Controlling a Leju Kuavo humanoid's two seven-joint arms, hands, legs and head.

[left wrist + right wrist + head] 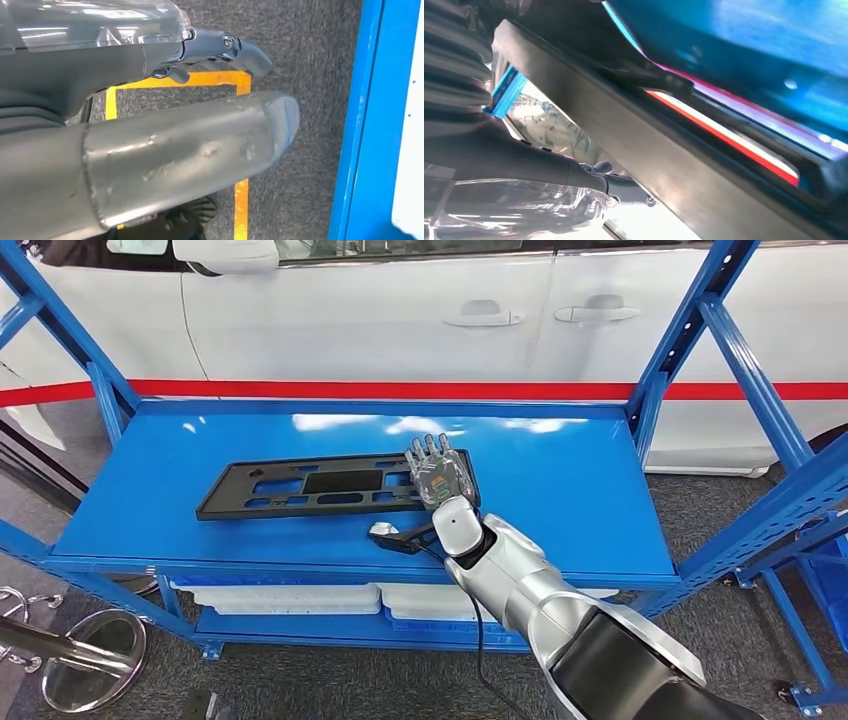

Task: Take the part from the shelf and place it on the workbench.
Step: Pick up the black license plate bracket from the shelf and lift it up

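I see the part (335,487), a long flat black panel with cut-out slots, held up off the blue shelf (560,490) by my right hand, lengthwise along it and nearer the front edge than the back, roughly midway between the left and right ends. My right hand (438,472) lies over the part's right end, back of the hand up, its fingers (428,448) stretched forward and slightly apart across the panel. From the head view I cannot tell how they have hold of the part. In the right wrist view the part (664,165) runs as a dark bar close past the hand (499,155), and the grip is not clear there either. A small black piece with a white tip (392,534) is fixed to my right wrist, near the shelf's front edge.

My left hand (150,150) hangs over grey carpet (310,200) with yellow floor tape (242,210), its fingers apart and holding nothing.

Below the shelf, white trays (290,597) sit on a lower level. Behind the shelf stands a white car (400,310) with a red stripe.
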